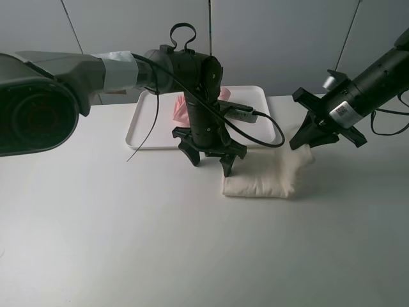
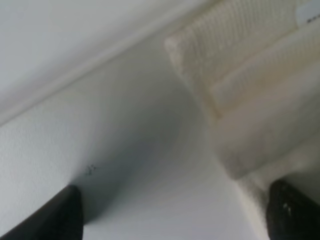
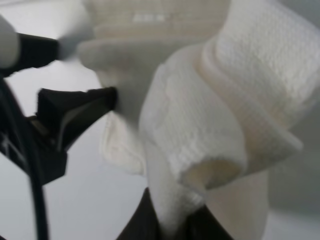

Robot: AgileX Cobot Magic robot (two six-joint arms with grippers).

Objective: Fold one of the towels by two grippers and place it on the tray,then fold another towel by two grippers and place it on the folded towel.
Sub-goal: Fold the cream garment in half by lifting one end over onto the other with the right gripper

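Cream towel half-gathered on the table, pink one already on the tray.

The folded cream towel (image 1: 265, 177) lies on the white table (image 1: 128, 243), just near of the white tray (image 1: 144, 121), where the pink towel (image 1: 179, 109) sits behind the left arm. The right gripper (image 1: 307, 137) is clamped on the towel's right edge, lifting it. The left gripper (image 1: 209, 153) stands spread wide at the towel's left edge, holding nothing.
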